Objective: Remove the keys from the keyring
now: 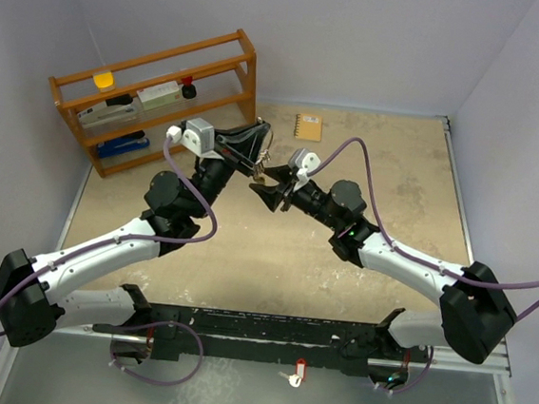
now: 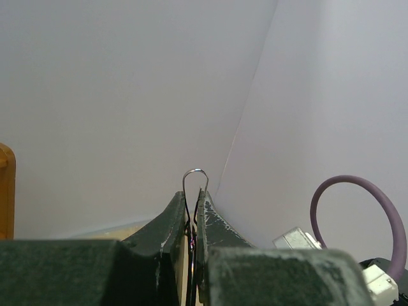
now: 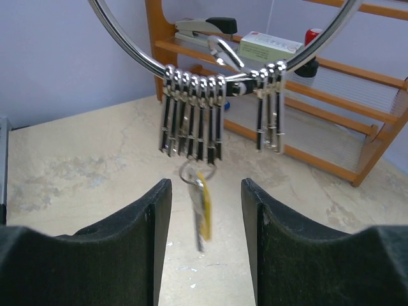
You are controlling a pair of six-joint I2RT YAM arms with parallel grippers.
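My left gripper is held above the table and shut on a thin silver wire loop of the keyring. In the right wrist view the keyring is a big silver ring with several hanging clips. A key with a yellow-gold head hangs blurred from a small ring under the clips. It hangs between the fingers of my right gripper, which is open and touches nothing. No green-headed key shows. My right gripper sits right beside the left one.
A wooden rack with a stapler and boxes stands at the back left, and also shows behind the keyring in the right wrist view. A tan spiral notebook lies at the back. A small red-and-white tag lies by the arm bases.
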